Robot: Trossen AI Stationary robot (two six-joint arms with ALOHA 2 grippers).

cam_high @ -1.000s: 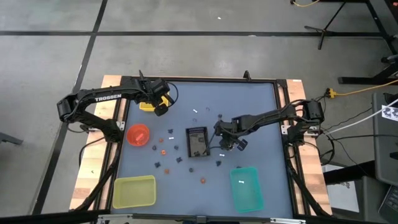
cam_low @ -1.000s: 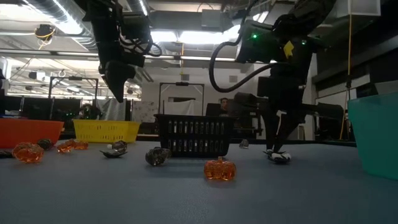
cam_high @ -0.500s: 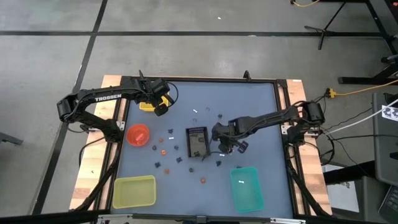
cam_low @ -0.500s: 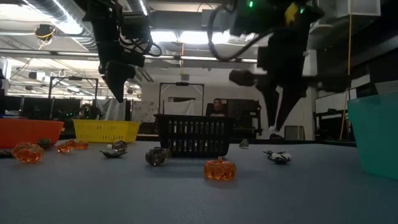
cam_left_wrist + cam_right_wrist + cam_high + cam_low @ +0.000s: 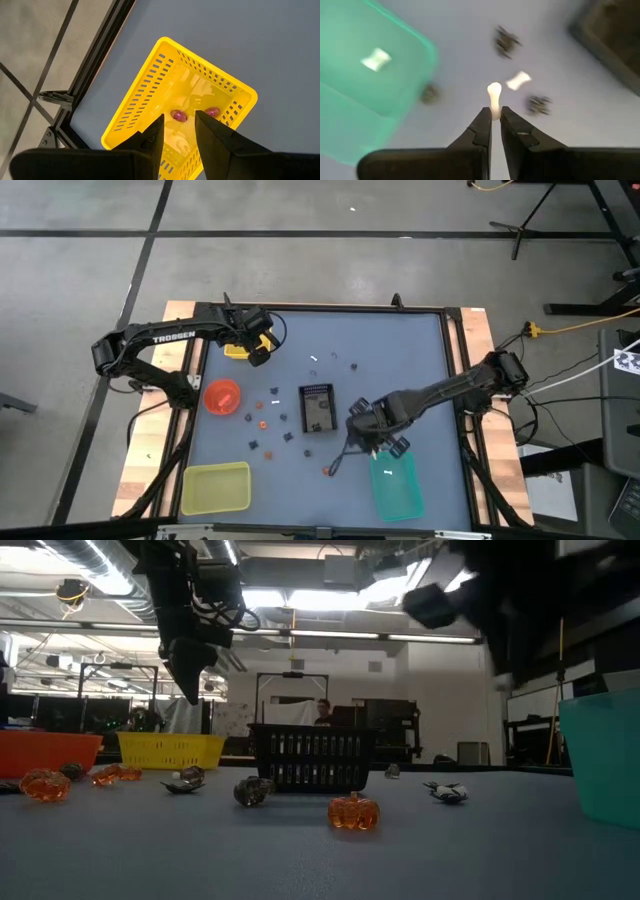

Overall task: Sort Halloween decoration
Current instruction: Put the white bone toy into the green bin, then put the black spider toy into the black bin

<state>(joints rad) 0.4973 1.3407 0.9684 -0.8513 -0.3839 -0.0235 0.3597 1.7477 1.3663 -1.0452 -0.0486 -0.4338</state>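
The right gripper (image 5: 492, 116), clamped on a white bone trinket (image 5: 494, 97), hangs beside the teal bin (image 5: 398, 483). The left gripper (image 5: 178, 122), partly open and empty, hangs above the yellow basket (image 5: 150, 85), well apart from the bin.

Right end effector (image 5: 493, 116) pinched; left (image 5: 178, 131) parted.

Small white bone trinket (image 5: 494, 96) pinched upright, orange pumpkin (image 5: 352, 812) on table

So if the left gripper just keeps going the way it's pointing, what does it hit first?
The left gripper points down into the yellow basket. Going straight on, it would likely meet the two small purplish trinkets on the basket floor first, though depth is hard to judge.
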